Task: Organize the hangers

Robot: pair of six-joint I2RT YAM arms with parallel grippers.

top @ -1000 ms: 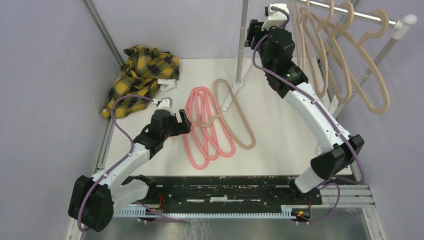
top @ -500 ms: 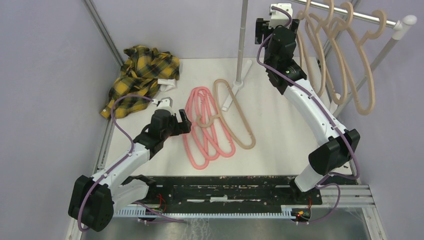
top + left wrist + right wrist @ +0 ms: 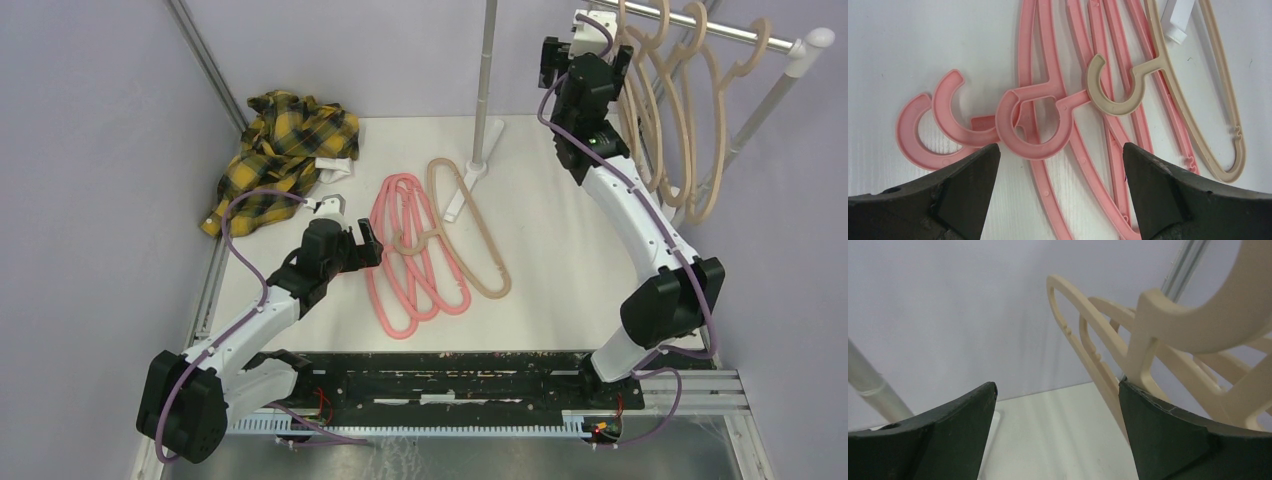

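Three pink hangers [image 3: 412,262] and one beige hanger [image 3: 478,235] lie overlapped on the white table. In the left wrist view their pink hooks [image 3: 1035,120] and the beige hook [image 3: 1113,85] lie just ahead of my fingers. My left gripper [image 3: 368,243] is open and empty at the pink hooks' left edge. Several beige hangers [image 3: 690,130] hang on the rail [image 3: 745,36] at the top right. My right gripper [image 3: 583,58] is raised and open beside them; its right finger [image 3: 1188,435] is right next to a beige hanger's neck [image 3: 1153,335].
A yellow plaid shirt [image 3: 285,150] lies crumpled at the table's back left. The rack's upright pole [image 3: 485,80] and its white foot [image 3: 470,185] stand at the back centre, the foot touching the beige hanger's far end. Metal frame bars edge the table.
My right gripper has moved right and slightly down along the rail, and the hanging beige hangers' lower ends have swung left. The left arm and the table hangers have not moved.
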